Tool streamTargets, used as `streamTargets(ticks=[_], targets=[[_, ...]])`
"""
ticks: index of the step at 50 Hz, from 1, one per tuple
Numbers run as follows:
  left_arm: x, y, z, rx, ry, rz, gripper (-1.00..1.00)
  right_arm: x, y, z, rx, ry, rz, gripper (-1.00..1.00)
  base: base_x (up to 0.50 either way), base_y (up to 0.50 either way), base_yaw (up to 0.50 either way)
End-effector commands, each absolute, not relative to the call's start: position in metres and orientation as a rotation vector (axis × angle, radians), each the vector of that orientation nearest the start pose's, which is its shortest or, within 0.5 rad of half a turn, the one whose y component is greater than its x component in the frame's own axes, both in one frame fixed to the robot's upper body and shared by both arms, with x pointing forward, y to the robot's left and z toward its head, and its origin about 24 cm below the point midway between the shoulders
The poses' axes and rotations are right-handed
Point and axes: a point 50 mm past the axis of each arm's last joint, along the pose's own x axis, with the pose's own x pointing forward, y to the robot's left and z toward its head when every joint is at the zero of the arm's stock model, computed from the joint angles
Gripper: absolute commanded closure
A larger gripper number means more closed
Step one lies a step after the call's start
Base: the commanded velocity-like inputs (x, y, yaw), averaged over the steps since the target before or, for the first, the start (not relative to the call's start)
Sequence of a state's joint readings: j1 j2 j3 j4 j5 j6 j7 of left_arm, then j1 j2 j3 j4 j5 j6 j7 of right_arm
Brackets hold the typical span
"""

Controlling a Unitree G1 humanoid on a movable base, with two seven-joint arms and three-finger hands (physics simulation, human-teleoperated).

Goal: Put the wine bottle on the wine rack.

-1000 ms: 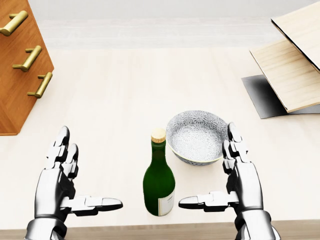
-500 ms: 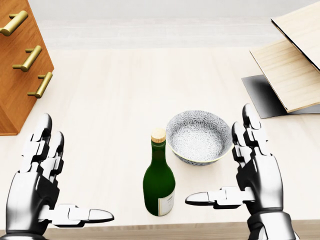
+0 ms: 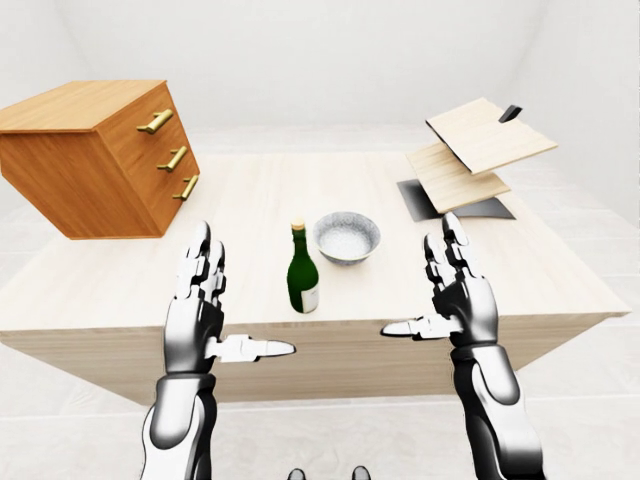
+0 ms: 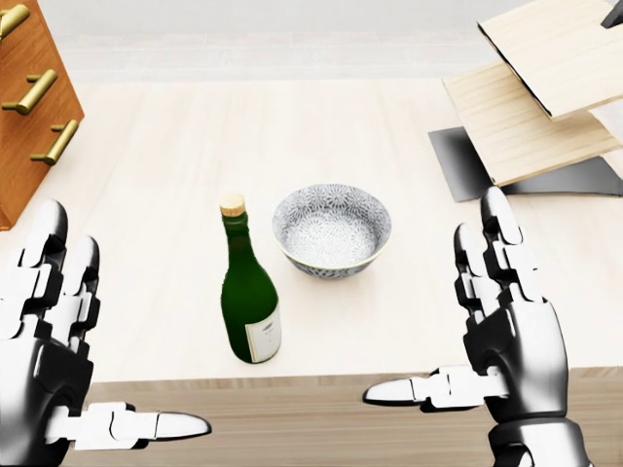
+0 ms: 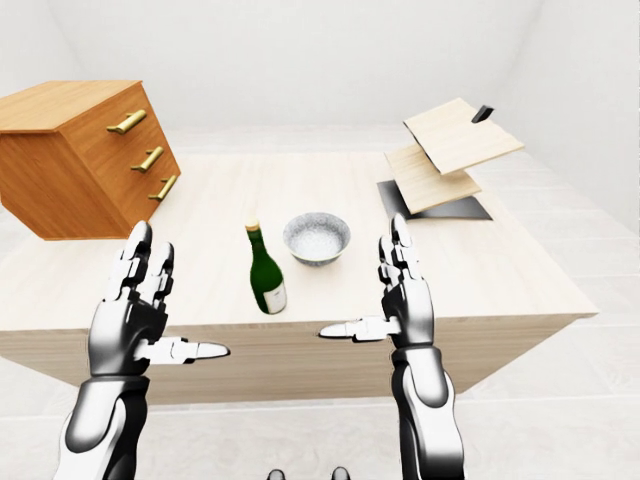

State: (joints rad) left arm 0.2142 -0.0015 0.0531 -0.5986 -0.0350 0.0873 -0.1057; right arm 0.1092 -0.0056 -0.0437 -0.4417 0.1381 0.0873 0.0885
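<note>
Wine bottle (image 4: 249,302): standing upright on the desk (image 4: 175,175), just left of the bowl (image 4: 331,231).
Hands: your left hand (image 4: 49,360) and right hand (image 4: 496,336) are hovering spread, gripping nothing.
Advice: you are reaching; wrap the body low, avoiding the bowl.
Wine rack (image 4: 545,88): well right of the bottle.

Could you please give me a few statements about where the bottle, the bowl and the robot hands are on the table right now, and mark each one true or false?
1. The wine bottle stands upright on the table. True.
2. The left robot hand is closed round the bottle. False: its fingers are spread and it is apart from the bottle, to the left in the head view.
3. The patterned bowl sits to the right of the bottle in the head view. True.
4. The bottle lies inside the bowl. False: it stands beside the bowl, on the tabletop.
5. The right robot hand is open and holds nothing. True.
6. The wooden drawer unit is at the right of the left-eye view. False: it is at the left.
</note>
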Motion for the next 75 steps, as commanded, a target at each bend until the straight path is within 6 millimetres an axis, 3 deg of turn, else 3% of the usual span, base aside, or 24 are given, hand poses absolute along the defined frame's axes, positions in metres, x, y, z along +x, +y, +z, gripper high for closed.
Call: streamTargets(ticks=[1,28,40,75], targets=[[0.196,0.167,0.124,0.016,-0.3,0.0,-1.0,0.223,-0.16,0.11,0.13,-0.253,0.07,-1.0,-0.08,-0.5,0.0],[0.195,0.166,0.119,0.018,-0.278,-0.003,-1.0,0.22,-0.153,0.104,0.131,-0.226,0.113,-1.0,-0.04,-0.5,0.0],[0.195,0.164,0.116,0.027,-0.26,-0.011,-1.0,0.219,-0.15,0.102,0.14,-0.22,0.123,-1.0,0.0,-0.01,0.0],[0.195,0.163,0.119,0.033,-0.274,-0.009,-1.0,0.218,-0.147,0.105,0.126,-0.228,0.142,-1.0,0.0,0.0,0.5]])
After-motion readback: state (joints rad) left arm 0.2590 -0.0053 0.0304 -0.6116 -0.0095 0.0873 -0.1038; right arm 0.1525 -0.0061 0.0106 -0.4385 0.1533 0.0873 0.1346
